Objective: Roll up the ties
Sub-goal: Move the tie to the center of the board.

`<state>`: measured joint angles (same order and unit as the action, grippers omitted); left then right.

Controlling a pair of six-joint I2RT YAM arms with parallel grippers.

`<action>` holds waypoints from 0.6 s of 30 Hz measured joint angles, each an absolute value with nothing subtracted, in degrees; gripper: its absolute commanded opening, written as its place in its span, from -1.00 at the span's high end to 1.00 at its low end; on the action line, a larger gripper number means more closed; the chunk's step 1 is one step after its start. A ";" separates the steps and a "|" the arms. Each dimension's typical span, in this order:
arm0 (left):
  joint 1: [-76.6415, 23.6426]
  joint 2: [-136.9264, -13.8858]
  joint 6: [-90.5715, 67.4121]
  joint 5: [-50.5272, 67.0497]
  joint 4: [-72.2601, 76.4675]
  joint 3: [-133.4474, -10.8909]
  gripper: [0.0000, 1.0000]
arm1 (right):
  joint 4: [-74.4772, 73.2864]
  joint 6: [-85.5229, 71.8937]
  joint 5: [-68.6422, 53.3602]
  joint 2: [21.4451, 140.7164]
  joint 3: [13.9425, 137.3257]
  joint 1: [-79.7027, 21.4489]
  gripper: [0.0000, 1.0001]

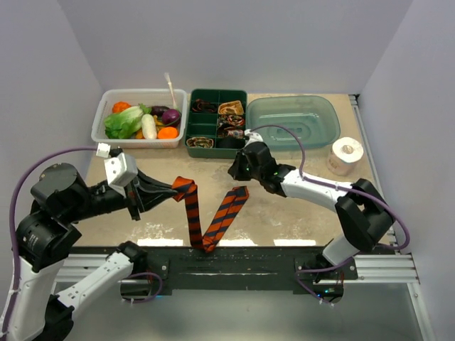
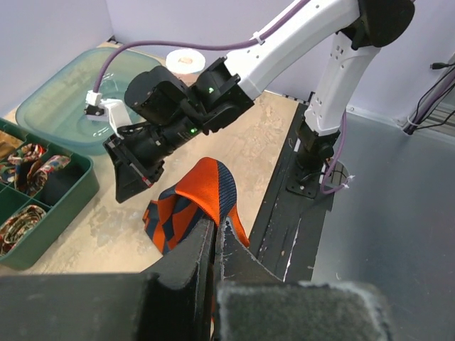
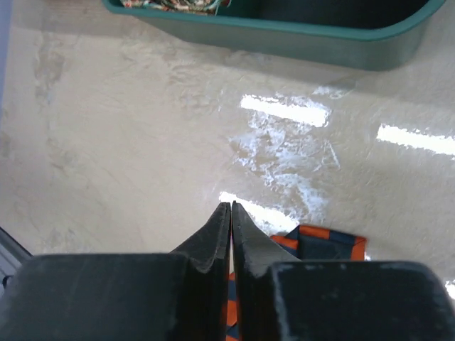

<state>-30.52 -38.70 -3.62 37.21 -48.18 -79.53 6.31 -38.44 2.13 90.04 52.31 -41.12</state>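
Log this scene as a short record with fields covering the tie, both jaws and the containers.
tie: orange-and-navy striped tie, in a V on the table, one end lifted
left jaws: shut on the tie's folded end
right jaws: shut on nothing, near the other end
green compartment tray: holds coiled ties
also there: teal tub, white paper roll, bin of vegetables

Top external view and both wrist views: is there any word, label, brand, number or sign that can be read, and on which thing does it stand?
No readable text in any view.
striped tie: only orange and dark stripes, no label showing.
green divided tray: no marking visible.
white paper roll: blank.
right arm: a small green light on its dark wrist, no letters.
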 measured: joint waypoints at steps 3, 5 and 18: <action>-30.52 -38.68 -3.66 36.75 -47.40 -78.24 1.00 | -0.78 -35.40 4.95 91.68 55.68 -42.87 1.00; -30.52 -38.70 -3.70 36.40 -47.18 -77.58 1.00 | -5.39 -33.89 6.44 94.21 57.76 -43.48 1.00; -30.52 -38.76 -5.48 34.11 -41.28 -70.59 1.00 | -22.55 -31.83 10.63 104.01 64.10 -46.02 1.00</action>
